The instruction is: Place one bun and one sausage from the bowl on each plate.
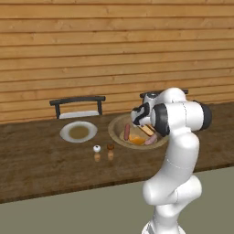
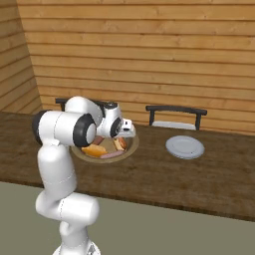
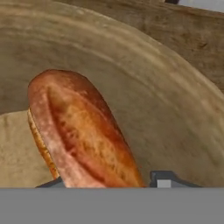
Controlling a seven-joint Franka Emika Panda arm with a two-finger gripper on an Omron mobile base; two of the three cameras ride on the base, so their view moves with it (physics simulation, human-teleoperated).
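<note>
My gripper (image 3: 107,181) is down inside the bowl (image 1: 117,125), w/ a browned bun (image 3: 83,131) lying between its tips; can't tell if I'm pinching it or just straddling it. Bowl sits on the wood counter (image 1: 41,164), sausages (image 1: 126,132) & another bun (image 2: 93,150) in it. One plate (image 1: 78,132) to its left, other plate (image 2: 185,147) to its right. Salt & pepper shakers (image 1: 103,152) near the front.

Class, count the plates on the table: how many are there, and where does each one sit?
2. One plate lies left of the bowl, by the shakers; the other plate lies right of the bowl, before a chair.
</note>
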